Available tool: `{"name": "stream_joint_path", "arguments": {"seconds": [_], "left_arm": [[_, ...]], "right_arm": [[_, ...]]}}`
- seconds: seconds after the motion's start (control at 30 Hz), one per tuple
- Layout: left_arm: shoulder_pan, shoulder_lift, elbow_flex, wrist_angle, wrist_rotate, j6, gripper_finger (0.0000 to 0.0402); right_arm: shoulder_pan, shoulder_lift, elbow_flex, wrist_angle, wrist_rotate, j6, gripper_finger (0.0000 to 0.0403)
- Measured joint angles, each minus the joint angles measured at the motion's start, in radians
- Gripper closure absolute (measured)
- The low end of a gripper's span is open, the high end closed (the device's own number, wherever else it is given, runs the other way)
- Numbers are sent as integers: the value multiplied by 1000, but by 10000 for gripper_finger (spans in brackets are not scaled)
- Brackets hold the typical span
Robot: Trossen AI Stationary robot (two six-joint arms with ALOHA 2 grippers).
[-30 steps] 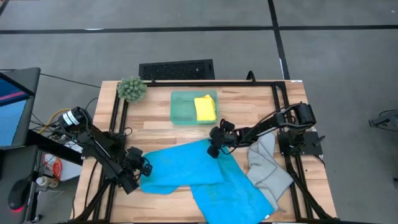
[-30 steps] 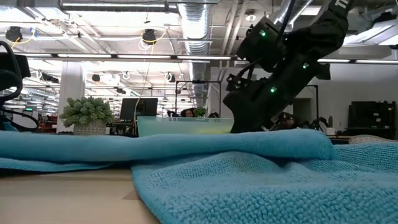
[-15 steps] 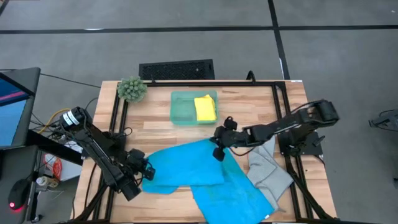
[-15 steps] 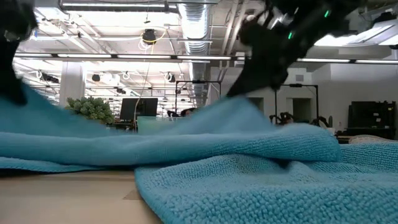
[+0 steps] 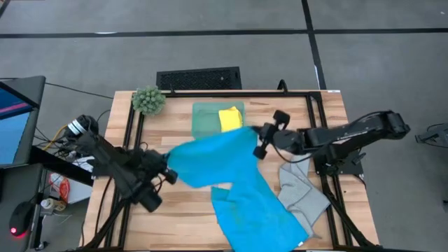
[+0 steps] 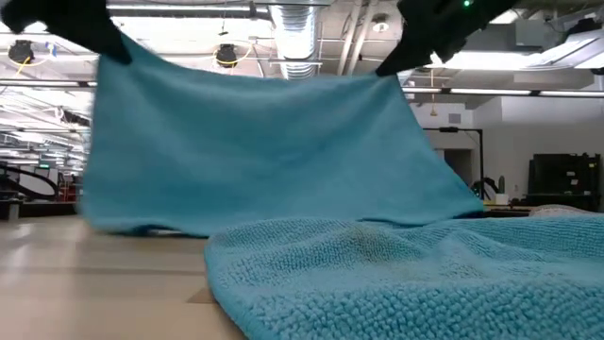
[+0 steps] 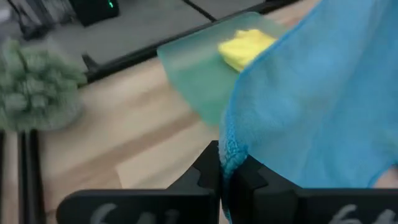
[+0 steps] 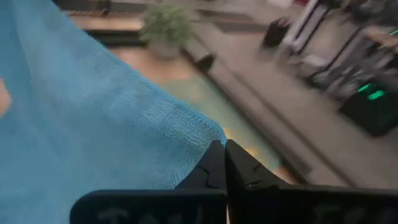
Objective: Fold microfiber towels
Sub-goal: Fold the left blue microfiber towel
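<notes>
With my left gripper [image 7: 221, 171] and right gripper [image 8: 222, 163] each pinched shut on a corner of the blue towel [image 5: 217, 157], lifted above mid-table, I risk a thin corner slipping free or its hem dragging the second blue towel [image 5: 259, 213] beneath.

Even overhead light, motion-blurred wrist views

Nubby blue microfiber towel [image 6: 377, 274], wooden table [image 5: 175, 143]

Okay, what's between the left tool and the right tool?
In the high view, the lifted blue towel stretches from the left tool to the right tool; each pinches a corner.
</notes>
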Motion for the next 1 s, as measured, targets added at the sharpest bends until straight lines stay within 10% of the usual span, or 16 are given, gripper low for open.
{"name": "stream_joint_path", "arguments": {"seconds": [0.53, 1.0], "left_arm": [[267, -221, 2, 0, -198, 501, 401], [28, -21, 2, 211, 106, 477, 401]], "right_arm": [[-47, -138, 0, -19, 109, -225, 395], [362, -136, -147, -242, 92, 301, 395]]}}
